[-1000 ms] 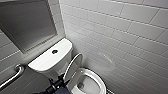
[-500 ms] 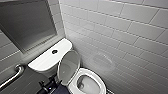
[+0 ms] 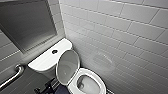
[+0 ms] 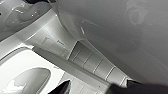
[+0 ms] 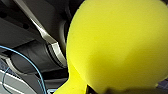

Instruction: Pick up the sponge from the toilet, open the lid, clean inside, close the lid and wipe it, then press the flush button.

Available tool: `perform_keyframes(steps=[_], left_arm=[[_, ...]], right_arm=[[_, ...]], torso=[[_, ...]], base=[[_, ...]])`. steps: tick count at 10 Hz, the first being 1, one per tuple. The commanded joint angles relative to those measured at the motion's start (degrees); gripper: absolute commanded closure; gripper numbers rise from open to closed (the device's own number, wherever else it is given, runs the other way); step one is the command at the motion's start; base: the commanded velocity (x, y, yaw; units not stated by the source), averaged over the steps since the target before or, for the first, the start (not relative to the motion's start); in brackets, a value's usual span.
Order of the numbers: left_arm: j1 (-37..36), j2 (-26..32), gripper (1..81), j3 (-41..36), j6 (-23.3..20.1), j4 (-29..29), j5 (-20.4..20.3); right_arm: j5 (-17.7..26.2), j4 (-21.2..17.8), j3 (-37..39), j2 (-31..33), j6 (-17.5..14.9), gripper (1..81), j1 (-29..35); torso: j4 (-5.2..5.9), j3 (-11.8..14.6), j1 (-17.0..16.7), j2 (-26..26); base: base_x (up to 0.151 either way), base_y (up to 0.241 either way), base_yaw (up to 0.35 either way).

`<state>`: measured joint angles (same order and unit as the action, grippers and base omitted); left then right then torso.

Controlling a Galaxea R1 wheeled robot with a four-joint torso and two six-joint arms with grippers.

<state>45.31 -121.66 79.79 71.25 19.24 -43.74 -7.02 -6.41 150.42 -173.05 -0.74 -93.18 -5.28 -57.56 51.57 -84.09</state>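
Lid has swung up to lean at the tank edge, toilet bowl now open for cleaning inside — sponge clamped in my right gripper, off the toilet.

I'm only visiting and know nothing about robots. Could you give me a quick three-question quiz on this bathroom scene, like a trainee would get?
1. True or false: the lid lies shut over the bowl.
2. What colour is the sponge? A white, B yellow-green, C blue.
3. Fill the gap: the round flush button sits on top of the ____.

Key: 1 false, the lid stands raised, leaning back towards the tank. 2 B. 3 tank.
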Motion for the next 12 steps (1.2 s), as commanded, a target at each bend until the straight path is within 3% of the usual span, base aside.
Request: perform_keyframes(steps=[1, 2, 4, 6, 9, 10, 11, 12], left_arm=[[-1.6, 2.8, 1.0, -1.7, -0.2, -4.4, 0.8], [0.7, 2.6, 1.0, -0.3, -0.3, -10.8, 1.3], [7.4, 1.2, 1.0, 5.4, -0.1, -31.1, 1.5], [14.8, -0.9, 1.0, 13.9, 0.1, -44.7, 2.1], [21.9, -7.4, 1.0, 29.3, 1.3, -70.3, 5.6], [23.9, -10.1, 1.0, 33.2, 1.9, -77.7, 8.4], [25.3, -12.0, 1.0, 35.1, 2.7, -81.4, 11.3], [26.4, -14.6, 1.0, 37.0, 3.9, -84.8, 17.2]], right_arm=[[5.1, -0.1, 0.0, 0.7, 0.2, 81.1, -1.4], [5.2, -0.2, 0.1, 1.1, 0.1, 81.1, -1.2], [5.2, 0.2, -0.2, 1.5, 0.0, 81.1, -0.9], [5.0, 0.5, -0.3, 1.5, -0.4, 81.1, -0.7], [4.6, 1.3, -3.3, 3.9, -0.6, 81.1, -0.7], [4.2, 1.7, -7.2, 6.0, -0.6, 81.1, -0.8], [3.1, 1.7, -10.2, 7.6, -0.6, 81.1, -1.1], [0.9, 1.7, -13.7, 9.4, -0.6, 81.1, -1.4]], torso=[[0.0, 0.0, 0.0, 0.0], [0.0, 0.0, 0.0, 0.0], [0.0, 0.0, 0.0, 0.0], [0.0, 0.0, 0.0, 0.0], [0.0, 0.0, 0.0, 0.0], [0.0, 0.0, 0.0, 0.0], [0.0, 0.0, 0.0, 0.0], [0.0, 0.0, 0.0, 0.0]], base=[[0.0, 0.0, 0.0], [0.0, 0.0, 0.0], [0.0, 0.0, 0.0], [0.0, 0.0, 0.0], [0.0, 0.0, 0.0], [0.0, 0.0, 0.0], [0.0, 0.0, 0.0], [0.0, 0.0, 0.0]])
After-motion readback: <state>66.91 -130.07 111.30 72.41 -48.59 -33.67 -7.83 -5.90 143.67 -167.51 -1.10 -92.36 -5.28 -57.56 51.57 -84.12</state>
